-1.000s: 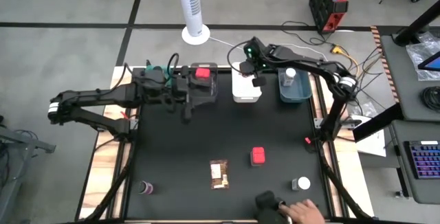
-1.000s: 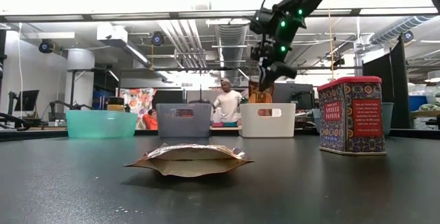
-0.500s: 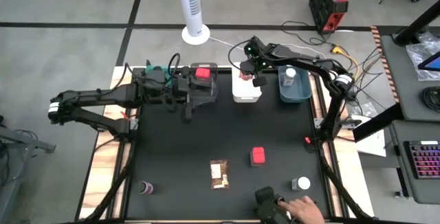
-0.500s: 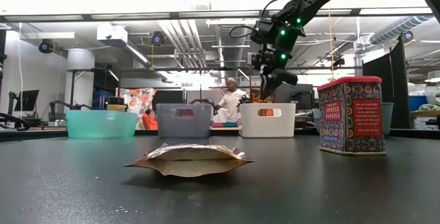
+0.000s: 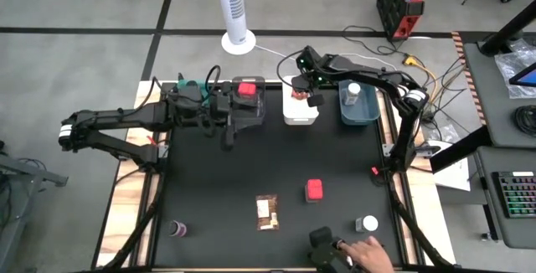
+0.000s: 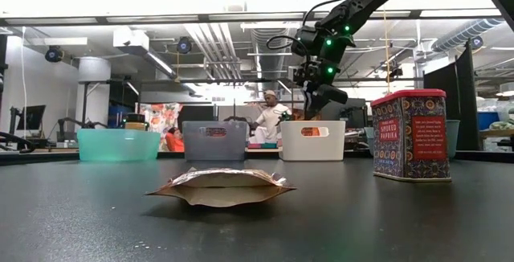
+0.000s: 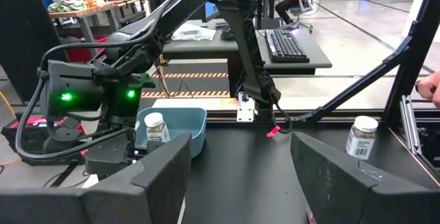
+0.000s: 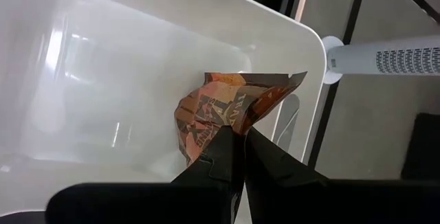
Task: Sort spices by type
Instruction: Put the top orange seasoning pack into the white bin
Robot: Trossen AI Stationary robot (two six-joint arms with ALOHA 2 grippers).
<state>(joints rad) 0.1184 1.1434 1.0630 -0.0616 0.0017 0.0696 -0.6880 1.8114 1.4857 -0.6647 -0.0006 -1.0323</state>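
1. Right tool point(image 5: 299, 91): poised over the white bin point(image 5: 289, 115) at the far edge of the table point(image 5: 209, 189); its fingers point(image 8: 268, 159) are pressed together on one corner of an orange-brown packet point(image 8: 210, 117), which hangs crumpled inside the bin's walls.
2. Left tool point(image 5: 228, 136): above the near rim of the grey bin point(image 5: 261, 105), its fingers point(image 7: 165, 169) standing apart with nothing between them.
3. Red tub in bin point(image 5: 246, 89): lies inside the grey bin, just beyond the left tool.
4. White-capped jar in bin point(image 5: 353, 93): stands upright in the blue bin point(image 5: 368, 115), beside the white bin; the left wrist view shows it there as well point(image 7: 157, 126).
5. Teal bin point(image 6: 118, 145): stands at the left end of the row of bins in the low view; its contents cannot be told.
6. Loose red tub point(image 5: 314, 191): upright on the open table, near the middle; in the low view it stands at the right point(image 6: 410, 136).
7. Loose packet point(image 5: 266, 211): flat on the table, just left of the loose red tub and apart from it.
8. Loose jar point(image 5: 367, 223): upright near the table's front right corner.
9. Dark-capped bottle point(image 5: 177, 229): at the front left edge, well apart from the rest.
10. A person's hand point(image 5: 368, 257): at the front edge, near the loose jar.
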